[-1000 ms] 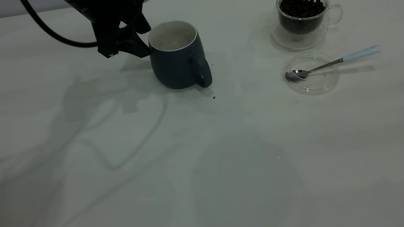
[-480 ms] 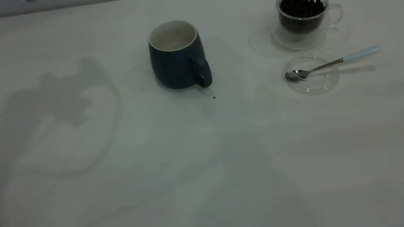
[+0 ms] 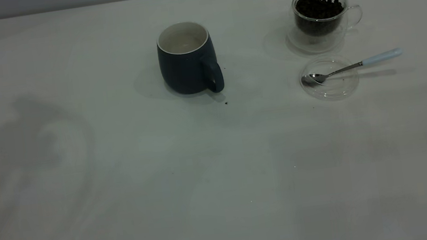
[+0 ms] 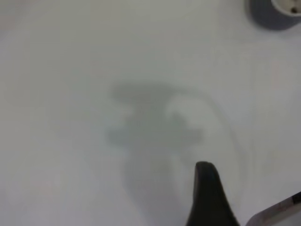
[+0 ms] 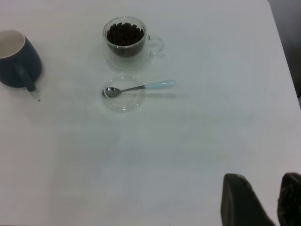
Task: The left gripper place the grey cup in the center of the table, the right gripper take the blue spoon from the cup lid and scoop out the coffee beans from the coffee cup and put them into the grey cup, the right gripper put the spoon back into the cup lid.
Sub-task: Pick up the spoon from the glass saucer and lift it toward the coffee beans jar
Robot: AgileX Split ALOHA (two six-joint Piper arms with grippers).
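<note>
Dark blue-grey, the grey cup [image 3: 188,59] stands upright near the middle of the bench's [image 3: 124,188] far edge, gripped by nothing. Toward the far right corner sits the coffee cup [image 3: 321,19], full of coffee beans [image 3: 318,6]; just nearer, the blue spoon [image 3: 351,66] lies across the cup lid [image 3: 329,78]. The right hand [image 5: 265,200] hovers slightly parted, holding nothing; the left hand [image 4: 209,195] is wide open.

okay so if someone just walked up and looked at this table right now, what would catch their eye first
Most likely the grey cup, standing upright and alone near the middle of the white table, its handle turned toward the lower right of the exterior view. Next, to its right in the exterior view, the coffee cup full of dark coffee beans. Just in front of it lies the blue spoon, its bowl in the clear cup lid; no hand is near any of them.
</note>
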